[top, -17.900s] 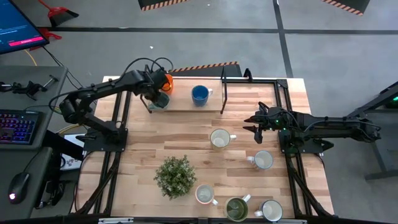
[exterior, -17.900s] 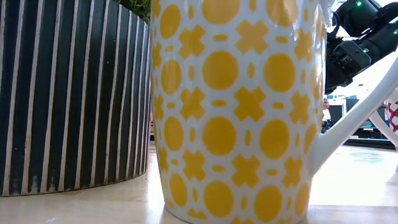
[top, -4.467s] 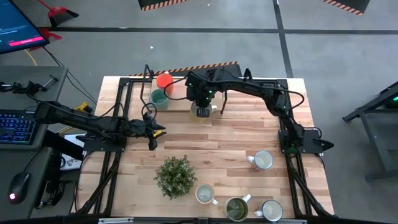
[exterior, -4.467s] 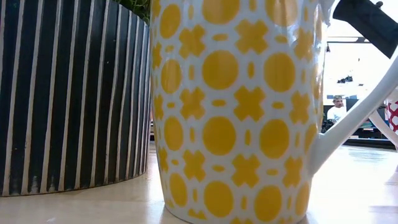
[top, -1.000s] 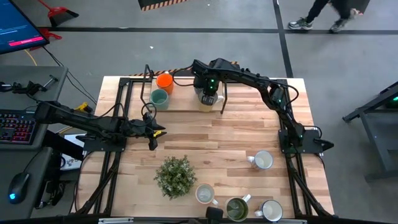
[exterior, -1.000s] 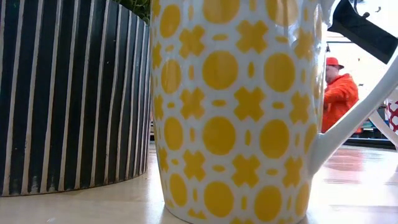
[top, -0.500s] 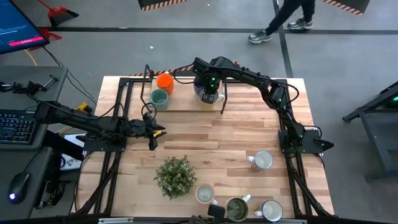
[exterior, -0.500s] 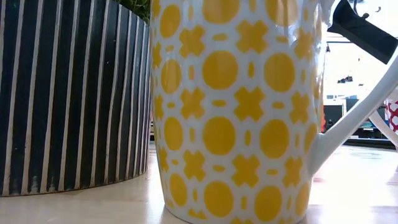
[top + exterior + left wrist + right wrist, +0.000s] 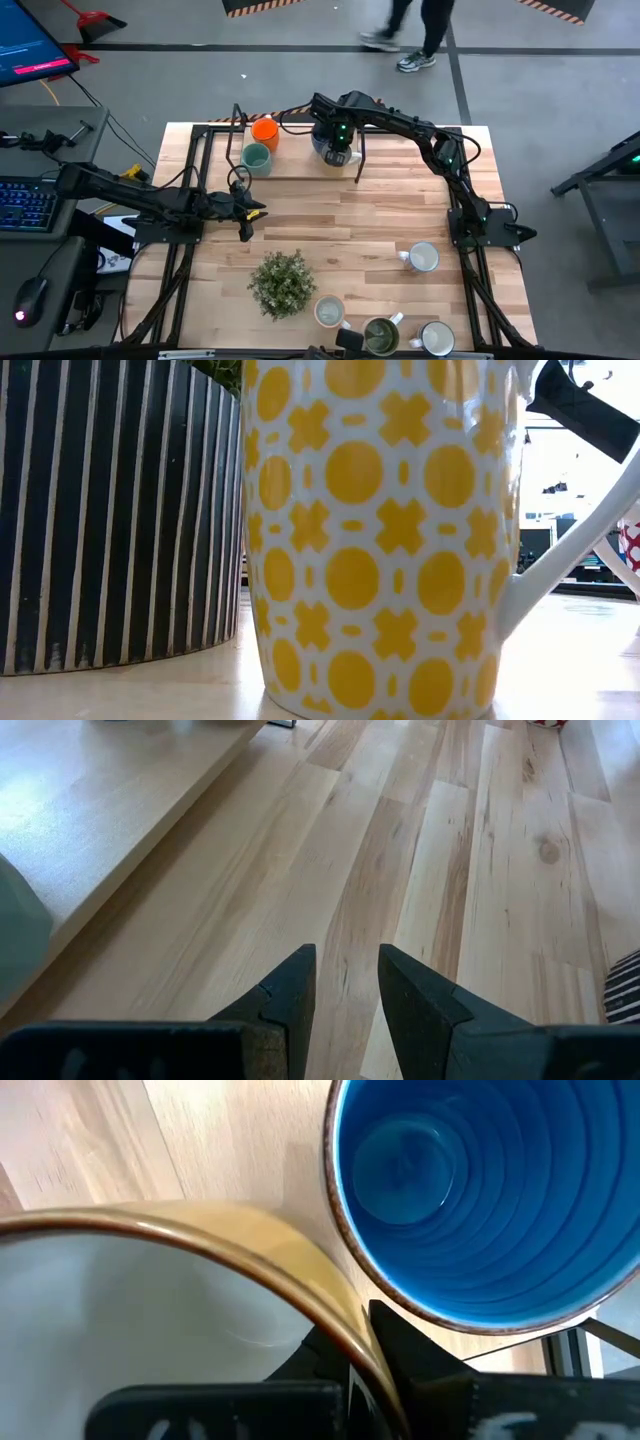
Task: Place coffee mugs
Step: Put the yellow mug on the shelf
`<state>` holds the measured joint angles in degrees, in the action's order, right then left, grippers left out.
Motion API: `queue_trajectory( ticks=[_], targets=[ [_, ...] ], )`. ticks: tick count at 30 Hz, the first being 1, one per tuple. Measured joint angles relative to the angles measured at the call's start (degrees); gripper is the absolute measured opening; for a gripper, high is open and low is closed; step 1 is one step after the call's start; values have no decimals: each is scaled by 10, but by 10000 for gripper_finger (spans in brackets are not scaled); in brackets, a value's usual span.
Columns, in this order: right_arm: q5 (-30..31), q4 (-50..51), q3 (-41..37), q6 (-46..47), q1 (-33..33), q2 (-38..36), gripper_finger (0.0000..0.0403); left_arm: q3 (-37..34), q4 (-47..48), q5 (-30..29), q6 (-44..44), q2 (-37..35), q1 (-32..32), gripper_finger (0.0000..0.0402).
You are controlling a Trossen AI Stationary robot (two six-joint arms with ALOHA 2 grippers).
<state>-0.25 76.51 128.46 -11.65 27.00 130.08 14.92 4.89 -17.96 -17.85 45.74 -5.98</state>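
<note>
In the high view my right gripper [image 9: 338, 152] reaches to the raised board at the table's far side, shut on a cream mug [image 9: 150, 1310] that stands close beside the blue mug [image 9: 470, 1190]. The orange mug [image 9: 264, 130] and teal mug [image 9: 256, 158] stand on the board's left part. Several more mugs stand near the near edge, among them a white one [image 9: 424, 257], a white one [image 9: 328, 312] and an olive-green one [image 9: 380, 335]. My left gripper [image 9: 250, 210] waits over the table's left middle, narrowly open [image 9: 345, 970], touching nothing. My right gripper holds the cream mug by its brown-edged rim [image 9: 345, 1335] on the side facing the blue mug. One finger [image 9: 320, 1355] is inside the mug and one finger [image 9: 415, 1360] outside, coming from above. Whether the mug's base rests on the board is hidden.
A bushy potted plant [image 9: 282, 283] in a striped pot [image 9: 120, 510] stands near the near edge, beside a yellow-patterned mug [image 9: 380, 540]. A black frame post [image 9: 359, 152] rises right of the gripper. A person [image 9: 420, 25] walks on the floor beyond the far edge.
The person has walked leftward across the floor beyond the table's far edge and has left the low view. The cream mug has moved from the table's middle to the raised board, beside the blue mug, and the orange mug, before at my left gripper, now stands free of it.
</note>
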Motion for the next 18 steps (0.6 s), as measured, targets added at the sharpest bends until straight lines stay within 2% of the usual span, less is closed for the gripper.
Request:
queue_trajectory(
  ticks=[18],
  targets=[
    [4, -6, 1, 1, 1, 9, 0, 0, 0, 0, 0, 0, 0, 102]
  ],
)
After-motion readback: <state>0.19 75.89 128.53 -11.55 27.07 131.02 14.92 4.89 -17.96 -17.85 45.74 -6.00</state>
